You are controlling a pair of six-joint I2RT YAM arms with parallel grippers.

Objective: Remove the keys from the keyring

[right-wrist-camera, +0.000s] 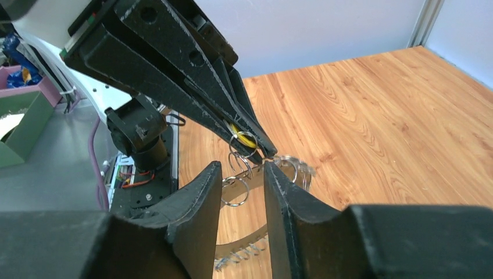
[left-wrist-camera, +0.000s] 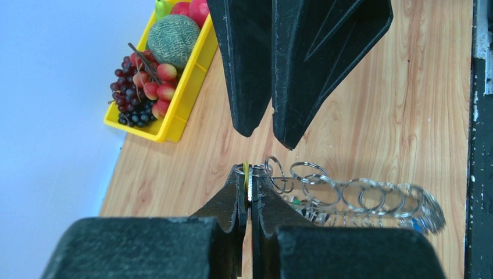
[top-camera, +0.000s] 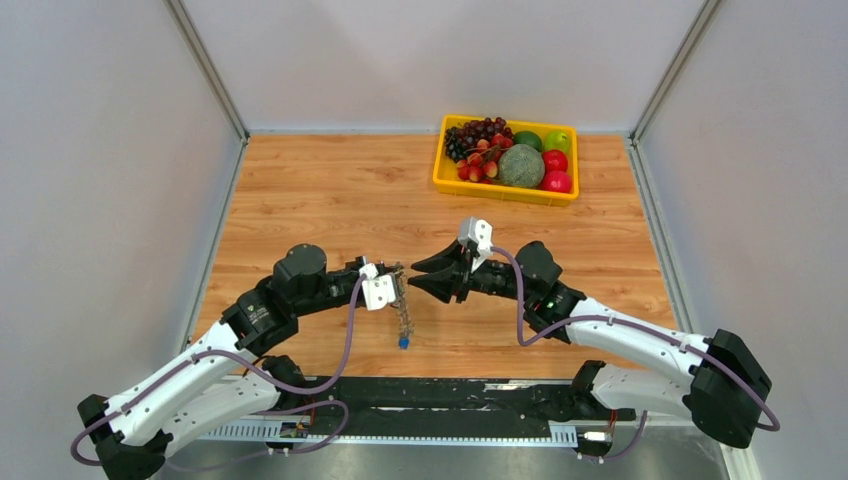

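Above the middle of the table (top-camera: 300, 190), your left gripper (right-wrist-camera: 260, 148) is pressed together on the yellow key (left-wrist-camera: 247, 177). The keyring (left-wrist-camera: 372, 200) hangs from that pinch, its fringe of small loops (right-wrist-camera: 235, 193) trailing away and 1 blue key (top-camera: 403, 342) dangling at the low end. I cannot tell whether that end touches the wood. Your right gripper (right-wrist-camera: 242, 167) is spread, its 2 fingers aimed at the left fingertips and standing just short of the loops, touching nothing that I can make out. The step in hand looks like taking a 2nd grip right beside the yellow key so the key can be worked off its loop. To do it well, use the right wrist view to centre the 1 loop that carries the yellow key between your fingers, not a neighbour, since they overlap closely here. Come in slowly, because thin wire hanging free will likely swing at the first nudge. Close on the flat of the loop, near the left fingertips but not against them. Hold the left pinch firm, then draw the 2 grips apart gently and in line; a twist would probably tangle the neighbouring loops.
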